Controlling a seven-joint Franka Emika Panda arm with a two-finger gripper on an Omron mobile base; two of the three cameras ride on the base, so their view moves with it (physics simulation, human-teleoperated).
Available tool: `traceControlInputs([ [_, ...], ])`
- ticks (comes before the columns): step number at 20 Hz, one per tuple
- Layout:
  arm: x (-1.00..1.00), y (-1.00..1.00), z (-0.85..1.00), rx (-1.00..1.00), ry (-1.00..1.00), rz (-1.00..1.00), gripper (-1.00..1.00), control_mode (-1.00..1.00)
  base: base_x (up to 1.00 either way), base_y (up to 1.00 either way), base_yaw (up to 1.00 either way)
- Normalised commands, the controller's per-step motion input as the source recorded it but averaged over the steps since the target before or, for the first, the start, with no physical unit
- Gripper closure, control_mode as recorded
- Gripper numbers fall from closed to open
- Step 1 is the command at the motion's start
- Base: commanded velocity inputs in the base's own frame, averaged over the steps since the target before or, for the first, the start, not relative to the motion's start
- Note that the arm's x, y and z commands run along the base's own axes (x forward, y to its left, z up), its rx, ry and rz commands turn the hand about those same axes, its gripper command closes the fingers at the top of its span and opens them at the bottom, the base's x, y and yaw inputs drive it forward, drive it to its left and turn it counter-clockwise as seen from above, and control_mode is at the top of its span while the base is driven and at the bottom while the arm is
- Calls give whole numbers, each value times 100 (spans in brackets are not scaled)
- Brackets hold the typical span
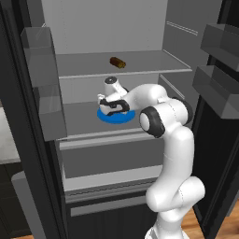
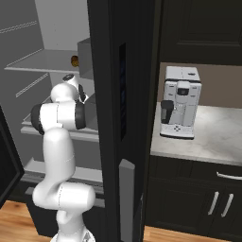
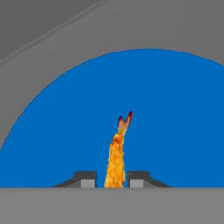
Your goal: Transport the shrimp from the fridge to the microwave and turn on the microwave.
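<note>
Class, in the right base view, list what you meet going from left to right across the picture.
Fridge shelves → white robot arm → dark fridge door frame → coffee machine on the grey counter.

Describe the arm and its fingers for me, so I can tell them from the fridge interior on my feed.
The arm is glossy white, built of rounded tubular links with dark rings at the joints. The gripper is white with black parts. In the hand view, its fingers are small, dark grey and blocky with lighter grey faces. No cables or markings are visible.

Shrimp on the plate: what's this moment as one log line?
hand astride shrimp | shrimp on blue plate | plate on fridge shelf
</note>
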Motion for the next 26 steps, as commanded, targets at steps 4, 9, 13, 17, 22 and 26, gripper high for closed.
traceControlInputs([
  [4, 0, 0, 0, 0, 0, 0, 100, -100, 0, 0, 0],
  [9, 0, 0, -10, 0, 0, 0, 100, -100, 0, 0, 0],
  [13, -3, 0, -55, -1, -1, 0, 100, -100, 0, 0, 0],
  [17, -6, 0, -83, -7, -1, 0, 100, -100, 0, 0, 0],
  [22, -10, 0, -98, -2, -1, 0, 100, -100, 0, 0, 0],
  [26, -21, -5, -79, 0, -8, 0, 100, -100, 0, 0, 0],
])
